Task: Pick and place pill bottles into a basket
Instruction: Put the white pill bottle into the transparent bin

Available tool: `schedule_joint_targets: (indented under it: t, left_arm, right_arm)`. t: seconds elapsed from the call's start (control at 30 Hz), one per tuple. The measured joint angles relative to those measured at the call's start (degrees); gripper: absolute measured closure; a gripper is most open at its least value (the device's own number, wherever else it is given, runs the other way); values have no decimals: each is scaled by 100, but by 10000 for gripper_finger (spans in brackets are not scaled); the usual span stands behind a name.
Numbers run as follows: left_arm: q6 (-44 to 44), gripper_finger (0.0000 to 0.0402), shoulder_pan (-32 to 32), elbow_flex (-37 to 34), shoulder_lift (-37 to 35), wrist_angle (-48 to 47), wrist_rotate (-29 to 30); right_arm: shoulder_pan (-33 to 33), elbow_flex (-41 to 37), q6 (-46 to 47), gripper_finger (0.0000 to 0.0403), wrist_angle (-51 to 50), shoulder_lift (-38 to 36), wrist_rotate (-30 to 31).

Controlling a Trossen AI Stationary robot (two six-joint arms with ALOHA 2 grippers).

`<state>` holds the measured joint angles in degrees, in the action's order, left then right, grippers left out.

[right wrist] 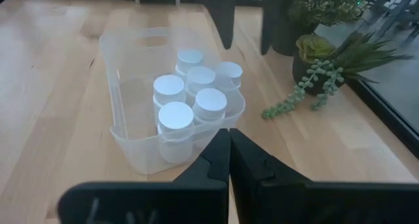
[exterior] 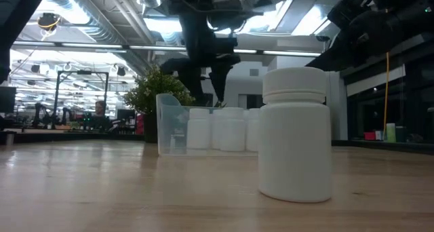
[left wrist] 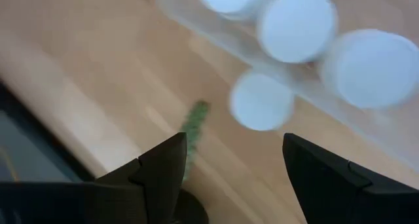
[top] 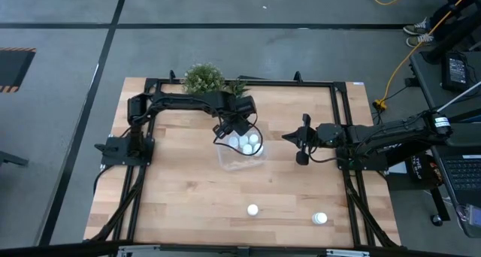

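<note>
The clear plastic basket (top: 239, 158) stands mid-table and holds several white pill bottles (right wrist: 194, 96), upright on its floor. My left gripper (top: 228, 129) hangs open and empty just above the basket's far end; it also shows in the left wrist view (left wrist: 234, 158) and the low view (exterior: 210, 72). My right gripper (top: 288, 137) is shut and empty, to the right of the basket and pointing at it (right wrist: 229, 142). Two more pill bottles stand upright on the table near the front edge, one (top: 252, 210) toward the middle and one (top: 321, 219) toward the right.
Green potted plants (top: 204, 78) stand at the table's far edge behind the basket, with trailing stems (right wrist: 298, 93) on the wood. A black frame (top: 338, 107) runs along the table's sides. In the low view one loose bottle (exterior: 295, 133) stands close in front.
</note>
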<state>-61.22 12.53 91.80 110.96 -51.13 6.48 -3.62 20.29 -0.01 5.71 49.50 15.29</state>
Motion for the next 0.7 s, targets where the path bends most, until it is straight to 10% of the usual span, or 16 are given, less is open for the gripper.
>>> schedule_joint_targets:
  t: [0.7]
  left_arm:
    - [-907, 155, -4, -161, 266, 11, -347]
  right_arm:
    - [0, 0, -1, 398, -19, 0, -52]
